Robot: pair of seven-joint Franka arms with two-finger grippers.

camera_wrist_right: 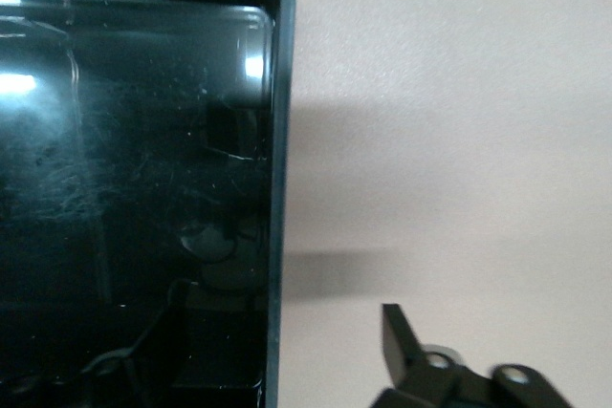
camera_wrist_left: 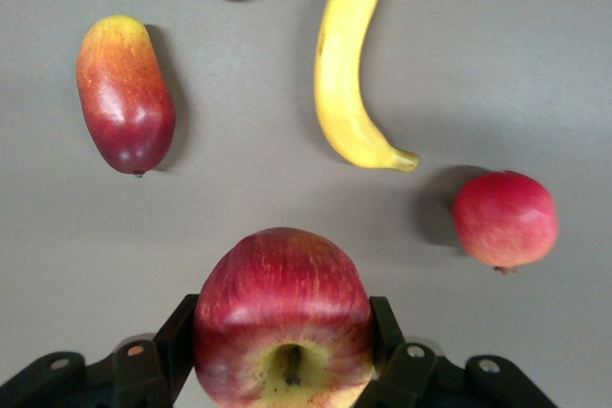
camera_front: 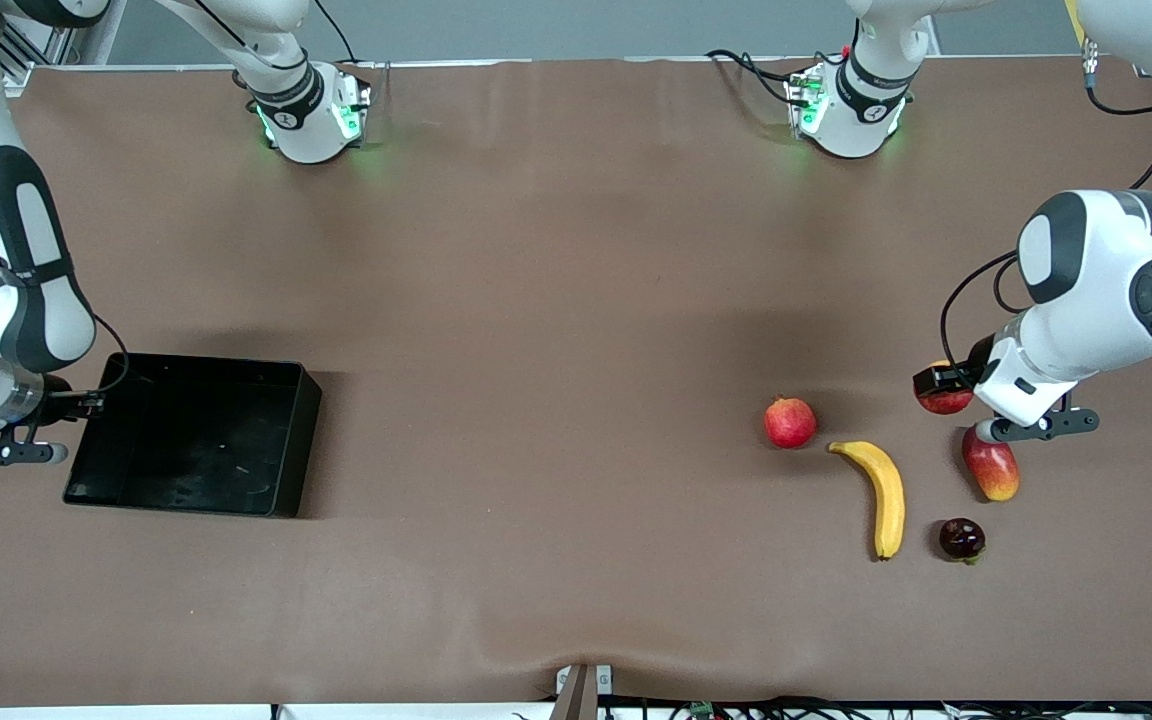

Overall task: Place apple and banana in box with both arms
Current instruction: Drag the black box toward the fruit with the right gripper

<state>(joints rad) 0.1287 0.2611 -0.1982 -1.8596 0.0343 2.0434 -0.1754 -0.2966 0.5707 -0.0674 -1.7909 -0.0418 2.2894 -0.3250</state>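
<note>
My left gripper (camera_front: 942,388) is shut on the apple (camera_front: 946,401), red with yellow streaks, high above the left arm's end of the table. In the left wrist view the fingers (camera_wrist_left: 384,324) clamp the apple (camera_wrist_left: 283,317) on both sides, stem dimple facing the camera. The banana (camera_front: 883,496) lies on the table nearer the front camera, and also shows in the left wrist view (camera_wrist_left: 346,69). The black box (camera_front: 281,440) sits at the right arm's end. My right gripper (camera_front: 86,401) is open and straddles the box's end wall (camera_wrist_right: 277,160), one finger (camera_wrist_right: 402,336) outside it.
A pink-red round fruit (camera_front: 789,421) lies beside the banana's stem end, also in the left wrist view (camera_wrist_left: 505,218). A red-yellow mango (camera_front: 990,463) and a dark round fruit (camera_front: 962,539) lie beside the banana toward the left arm's end. The box is empty.
</note>
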